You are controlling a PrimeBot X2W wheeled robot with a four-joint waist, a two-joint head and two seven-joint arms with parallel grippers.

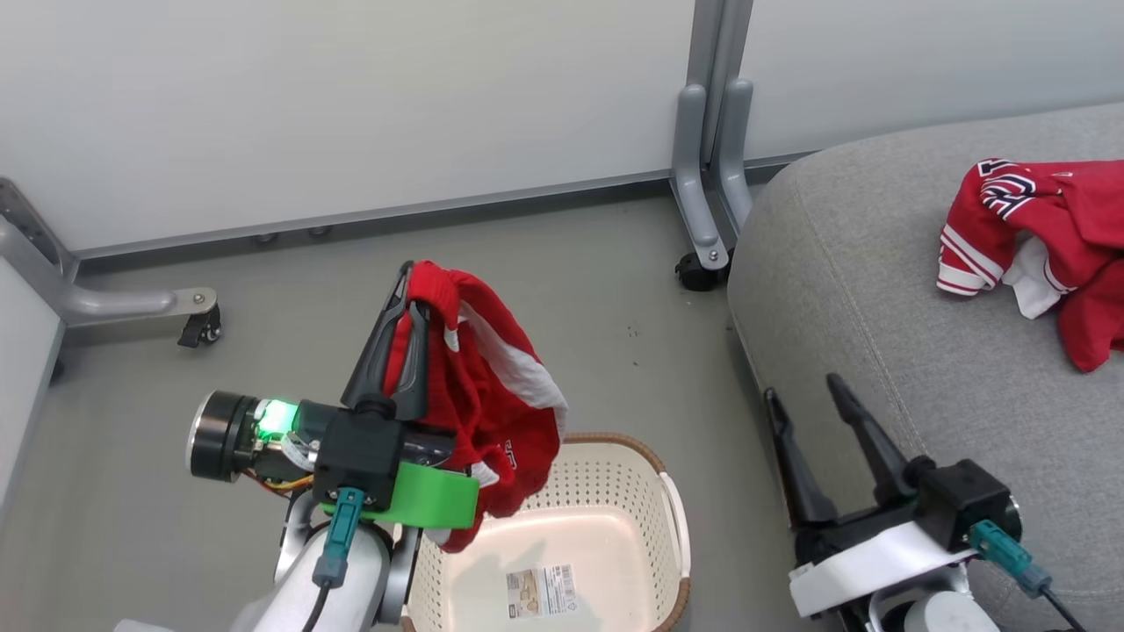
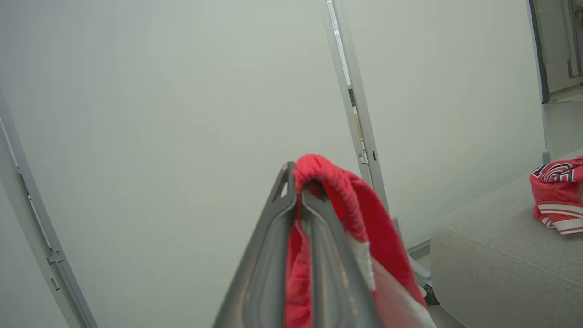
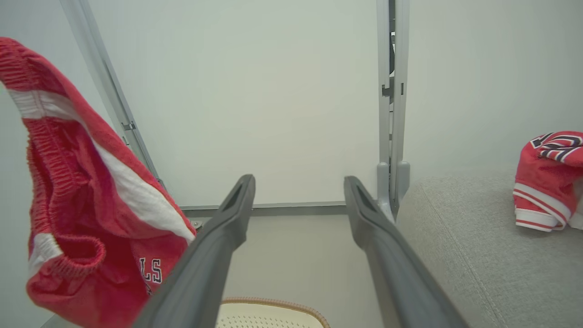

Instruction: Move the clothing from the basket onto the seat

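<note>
Our left gripper clamps 1 red garment above the empty-looking basket; the other garment lies on the seat. Our right gripper gapes, holding nothing. We judge 1 carry left.

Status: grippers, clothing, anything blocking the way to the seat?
Left gripper jaws shut on red garment, hanging above basket. Right gripper jaws open, empty. Second garment on seat. Nothing seen blocking the way over.

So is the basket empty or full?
Empty, as far as shows: just a paper label on the basket floor. One red garment hangs from the left gripper; the other lies on the seat.
</note>
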